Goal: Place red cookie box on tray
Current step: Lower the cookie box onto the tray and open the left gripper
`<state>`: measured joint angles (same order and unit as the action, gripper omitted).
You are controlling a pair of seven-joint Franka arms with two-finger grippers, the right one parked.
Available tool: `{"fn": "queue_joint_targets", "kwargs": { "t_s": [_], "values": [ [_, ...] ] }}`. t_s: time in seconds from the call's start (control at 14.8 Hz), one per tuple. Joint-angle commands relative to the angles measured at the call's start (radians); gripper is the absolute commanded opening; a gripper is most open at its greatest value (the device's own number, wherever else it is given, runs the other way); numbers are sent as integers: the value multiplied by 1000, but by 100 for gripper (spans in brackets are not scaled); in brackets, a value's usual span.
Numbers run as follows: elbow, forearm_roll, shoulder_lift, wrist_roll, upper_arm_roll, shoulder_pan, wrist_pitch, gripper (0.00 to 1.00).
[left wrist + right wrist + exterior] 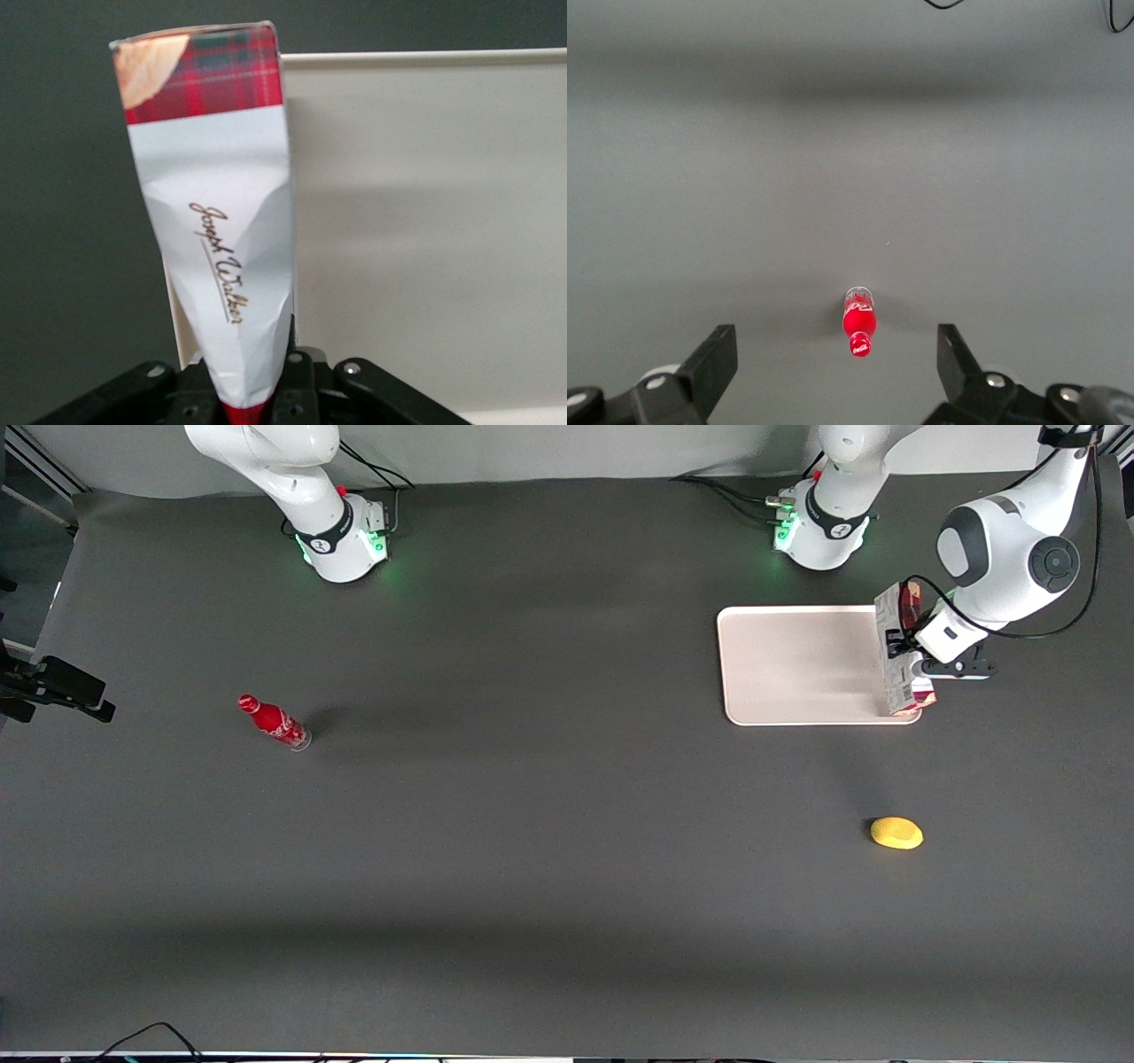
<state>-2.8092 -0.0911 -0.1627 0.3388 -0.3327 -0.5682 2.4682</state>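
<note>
Red cookie box [897,651] | clenched in gripper [905,655], jaws mostly hidden | over tray [797,664] edge, frame right

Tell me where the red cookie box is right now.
The long red cookie box is held in the left gripper, over the edge of the pale beige tray at the working arm's end.
</note>
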Motion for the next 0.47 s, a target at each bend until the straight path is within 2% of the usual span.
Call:
{"fn": "queue_joint_targets", "kwargs": {
  "t_s": [0.0, 0.2, 0.27, 0.34, 0.41],
  "values": [
    [-53, -2, 17, 20, -3, -7, 72, 0],
    [-53, -1, 51, 20, -5, -24, 94, 2],
    [-53, -2, 49, 17, -5, -24, 91, 11],
    [-53, -1, 51, 14, -5, -24, 89, 40],
    [-52, -1, 49, 14, -5, -22, 84, 57]
  ]
}}
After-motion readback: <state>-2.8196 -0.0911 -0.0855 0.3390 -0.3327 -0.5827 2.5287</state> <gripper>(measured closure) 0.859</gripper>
